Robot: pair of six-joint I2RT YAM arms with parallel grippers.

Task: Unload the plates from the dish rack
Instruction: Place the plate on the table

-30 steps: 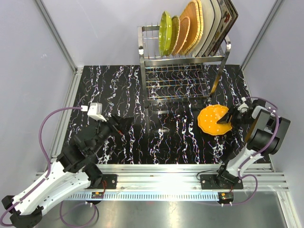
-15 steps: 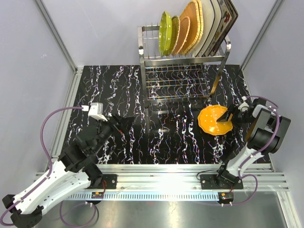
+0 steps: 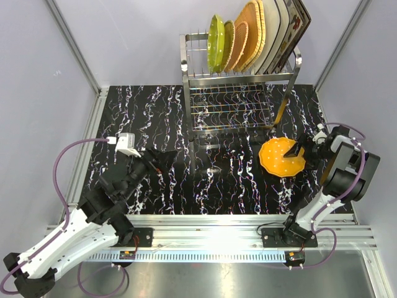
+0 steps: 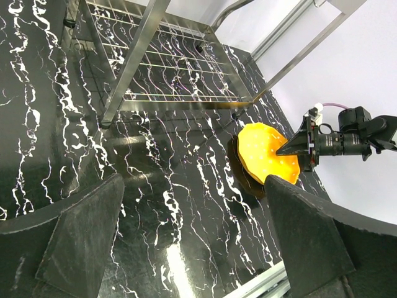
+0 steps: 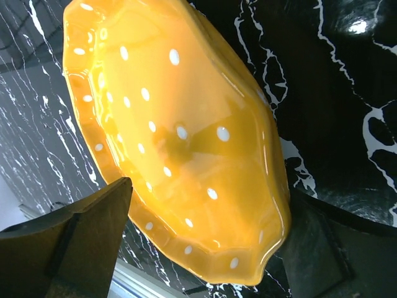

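Note:
The dish rack point(image 3: 239, 77) stands at the back, its lower grid shelf bare. Its top prongs hold a lime-green dotted plate point(image 3: 215, 42), orange woven plates point(image 3: 248, 34), cream square plates point(image 3: 276, 31) and a flower-patterned one point(image 3: 299, 26). An orange dotted plate point(image 3: 280, 158) lies tilted on the black marbled table, right of the rack's front. My right gripper point(image 3: 299, 153) is open, and the plate's right rim point(image 5: 180, 136) sits between its wide-spread fingers. My left gripper point(image 3: 162, 160) is open and empty, high over the table at the left; the plate also shows in its wrist view point(image 4: 263, 155).
The rack's tubular front legs point(image 4: 127, 68) stand on the table between the two arms. Aluminium frame rails point(image 3: 248, 220) border the table's near edge, and grey walls close in at the back, left and right.
My right wrist has drawn slightly back while the orange plate stays tilted at its fingers. My left arm has crept a little forward and to the right.

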